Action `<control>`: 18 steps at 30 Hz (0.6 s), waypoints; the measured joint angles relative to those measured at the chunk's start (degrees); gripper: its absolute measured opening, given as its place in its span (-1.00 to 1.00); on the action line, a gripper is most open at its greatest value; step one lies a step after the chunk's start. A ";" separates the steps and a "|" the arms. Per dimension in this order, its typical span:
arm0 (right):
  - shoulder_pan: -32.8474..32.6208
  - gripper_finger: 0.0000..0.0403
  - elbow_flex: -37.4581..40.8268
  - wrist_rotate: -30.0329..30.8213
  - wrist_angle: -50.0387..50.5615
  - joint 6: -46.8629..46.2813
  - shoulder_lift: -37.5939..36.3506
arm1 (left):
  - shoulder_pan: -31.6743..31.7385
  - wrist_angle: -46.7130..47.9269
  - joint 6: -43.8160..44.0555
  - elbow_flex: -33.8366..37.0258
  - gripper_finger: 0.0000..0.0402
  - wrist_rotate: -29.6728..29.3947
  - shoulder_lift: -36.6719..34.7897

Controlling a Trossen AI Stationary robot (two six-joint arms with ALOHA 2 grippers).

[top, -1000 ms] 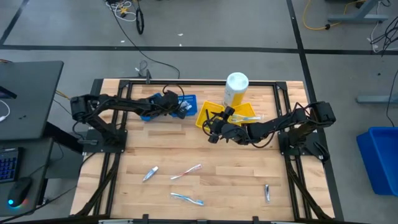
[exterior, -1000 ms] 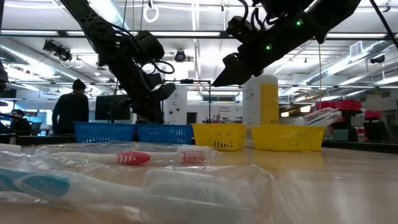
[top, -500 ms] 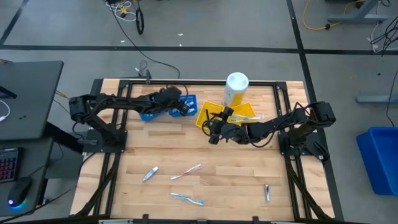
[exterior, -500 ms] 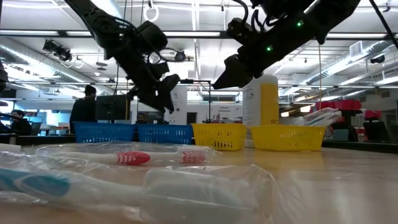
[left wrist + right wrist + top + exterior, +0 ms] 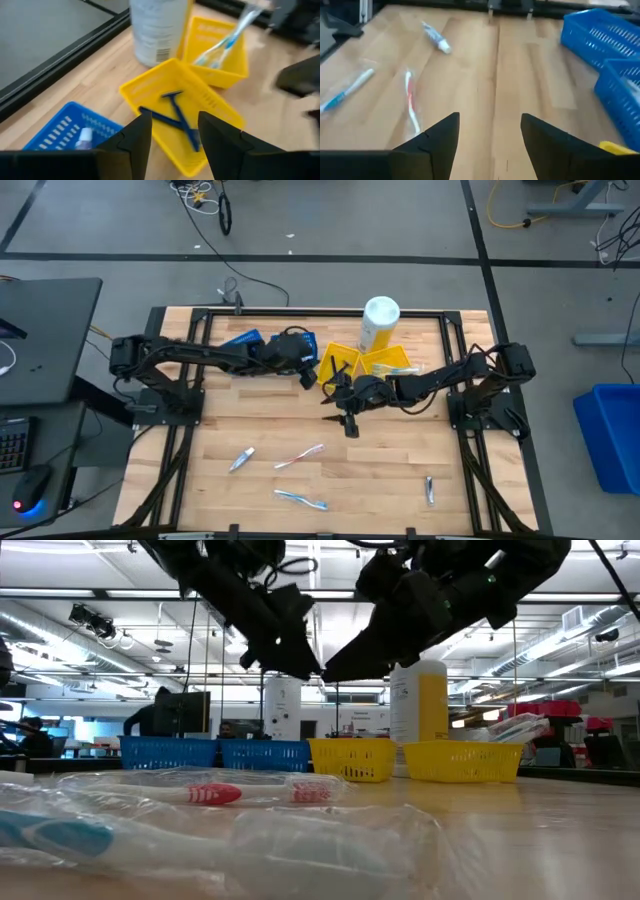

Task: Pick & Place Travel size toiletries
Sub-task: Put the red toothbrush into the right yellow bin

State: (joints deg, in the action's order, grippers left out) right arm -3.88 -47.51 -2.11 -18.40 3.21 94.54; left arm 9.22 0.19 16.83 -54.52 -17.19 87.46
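Loose toiletries lie flat on the near half of the table: a white tube (image 5: 241, 459), a pink toothbrush (image 5: 300, 455), a pale blue toothbrush (image 5: 300, 500) and a small grey tube. Dark blue razors (image 5: 175, 117) lie in one yellow tray (image 5: 335, 366), toothbrushes (image 5: 220, 47) in the other (image 5: 388, 360), and a tube (image 5: 85, 137) in a blue tray (image 5: 300, 345). My left gripper (image 5: 305, 375) hangs open and empty above the gap between blue and yellow trays. My right gripper (image 5: 349, 426) is open and empty, just nearer than the yellow trays, facing the loose items.
A tall yellow bottle with a white cap (image 5: 380, 320) stands behind the yellow trays. A second blue tray (image 5: 240, 340) sits at the far left. Bare wood lies between the trays and the loose items. People stand in the room beyond the table (image 5: 160, 715).
My left gripper has risen from the blue tray and gone toward the table's right edge, up to the yellow trays. My right gripper has left the yellow tray, swung toward the near edge and tipped down toward the table.
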 joint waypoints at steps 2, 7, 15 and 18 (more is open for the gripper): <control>-0.33 0.09 0.00 -0.02 -0.13 -0.46 0.92 | -1.29 2.11 0.77 -1.41 -0.17 -0.14 -1.07; -2.15 0.15 0.00 -0.20 -4.81 -2.90 4.57 | -3.23 14.91 2.56 -4.98 -0.21 -1.96 -5.85; -7.47 0.39 0.00 -5.25 -15.34 -5.30 12.48 | -6.59 21.77 3.85 -5.27 -0.27 -9.95 -17.20; -8.43 0.44 -0.02 -5.36 -19.12 -5.34 15.11 | -7.84 21.70 3.79 -5.27 -0.29 -11.67 -21.11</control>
State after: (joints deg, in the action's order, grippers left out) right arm -12.31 -47.53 -7.47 -37.52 -2.13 109.65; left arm 1.38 21.89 20.62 -59.79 -28.87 66.35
